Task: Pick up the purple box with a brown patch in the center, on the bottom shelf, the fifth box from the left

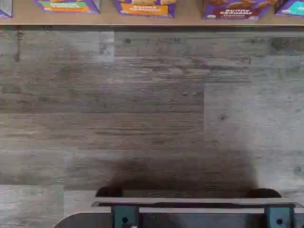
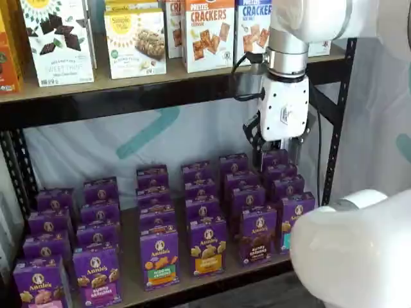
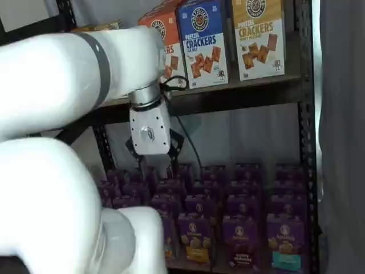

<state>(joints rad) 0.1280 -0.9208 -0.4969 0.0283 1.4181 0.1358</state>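
The purple box with the brown "Bunny Grahams" band [image 2: 257, 235] stands upright in the front row on the bottom shelf [image 2: 212, 277]. It stands between an orange-yellow-banded carton [image 2: 207, 248] and a teal-patched carton [image 2: 293, 221]. It also shows in a shelf view [image 3: 239, 242] and, cut off at the picture's edge, in the wrist view [image 1: 237, 9]. My gripper [image 2: 277, 156] hangs from its white body in front of the rack, above and behind that box, touching nothing. A gap shows between its black fingers [image 2: 257, 149]. It is empty. In a shelf view [image 3: 153, 162] its fingers are dim.
Several columns of purple Annie's cartons fill the bottom shelf. The upper shelf [image 2: 160, 90] holds cracker boxes [image 2: 209, 32] just above the gripper. A black rack upright [image 2: 338, 122] stands at the right. The wrist view shows grey wood-look floor [image 1: 152, 109] and a dark mount with teal brackets [image 1: 124, 216].
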